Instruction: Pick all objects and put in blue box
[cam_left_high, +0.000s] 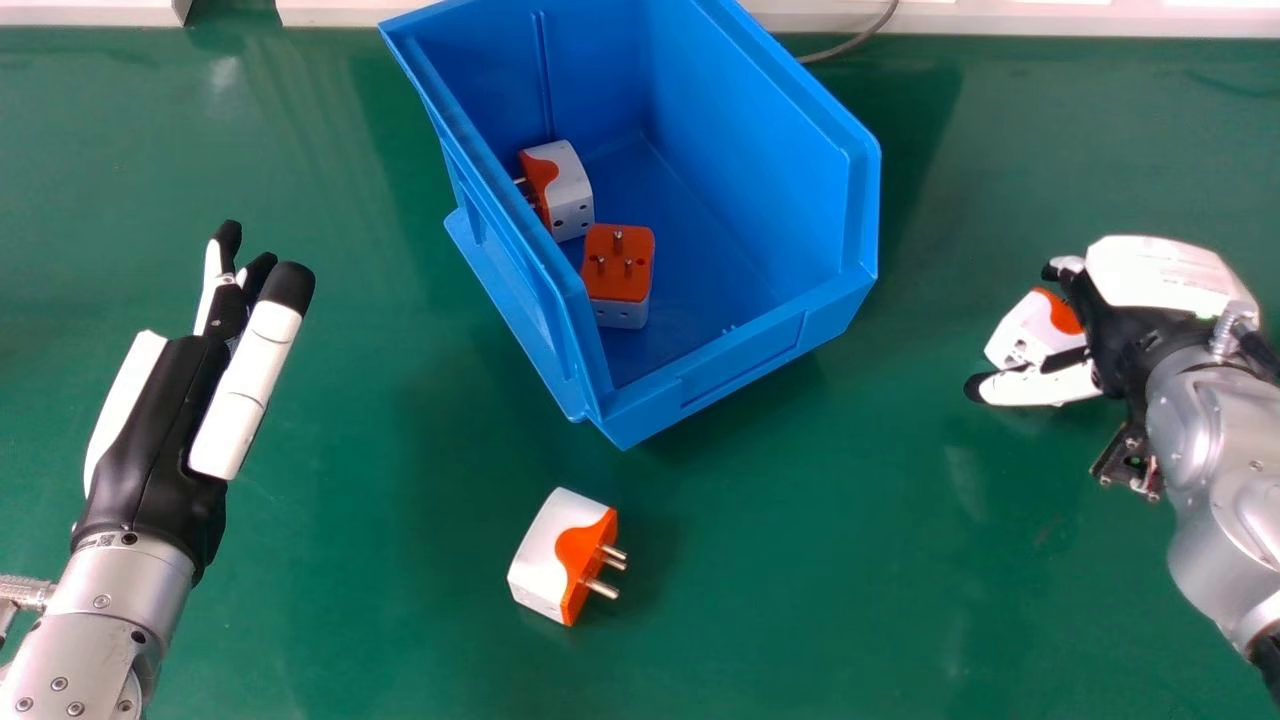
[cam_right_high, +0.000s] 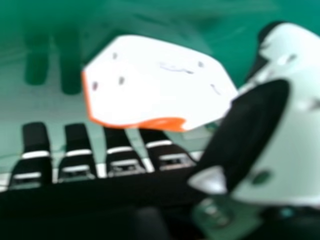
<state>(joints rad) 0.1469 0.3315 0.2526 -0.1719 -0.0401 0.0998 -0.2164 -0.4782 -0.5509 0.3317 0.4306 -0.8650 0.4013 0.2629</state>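
On the near middle of the green table (cam_left_high: 900, 600), well apart from either hand, lies a loose plug adapter (cam_left_high: 545, 550), its orange pin face turned to the robot's right with 2 metal pins in sight. It looks light, rigid and fairly tough, a smooth plastic shell that may slide under a careless push; the broad white sides offer the best hold, leaving the pins free. Beyond it to the left, the robot's left hand (cam_left_high: 165, 430) has its fingers straight and its grasp empty. To the right, the right hand (cam_left_high: 1120, 330) has its thumb and fingers open about an adapter not yet held, white and many-sided with an orange edge and small dark holes. That grip would take it by the sides, though whether it clears the table cannot be told. Farther off, in the blue box (cam_left_high: 735, 365), sit 2 more: a pin-up adapter (cam_left_high: 620, 265) showing 3 pins on its orange face, and behind it a sideways adapter (cam_left_high: 565, 190), pins toward the box's left wall. So 2 of 4 visible adapters are in the box.
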